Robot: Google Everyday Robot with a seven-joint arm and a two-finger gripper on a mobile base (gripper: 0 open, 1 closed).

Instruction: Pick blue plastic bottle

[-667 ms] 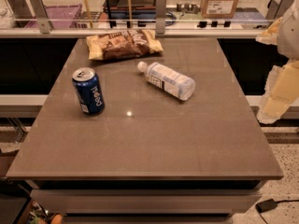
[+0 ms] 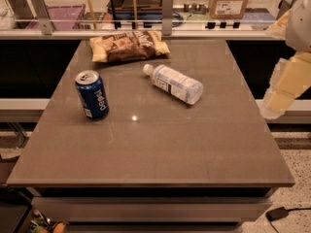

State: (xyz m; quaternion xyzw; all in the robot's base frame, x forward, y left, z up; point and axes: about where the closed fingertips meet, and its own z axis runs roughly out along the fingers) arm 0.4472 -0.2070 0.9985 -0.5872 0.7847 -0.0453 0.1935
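Observation:
The blue plastic bottle (image 2: 175,83) is a small clear, pale-bluish bottle with a white cap and a white label. It lies on its side at the middle back of the brown table (image 2: 155,149), with its cap pointing back left. My gripper (image 2: 278,98) hangs on the cream-coloured arm at the right edge of the view. It is off the table's right side, well to the right of the bottle and apart from it. It holds nothing that I can see.
A dark blue Pepsi can (image 2: 92,94) stands upright on the left of the table. A brown chip bag (image 2: 129,45) lies at the back edge, just behind the bottle. A counter with a railing, a cardboard box (image 2: 230,0) and bins runs behind the table.

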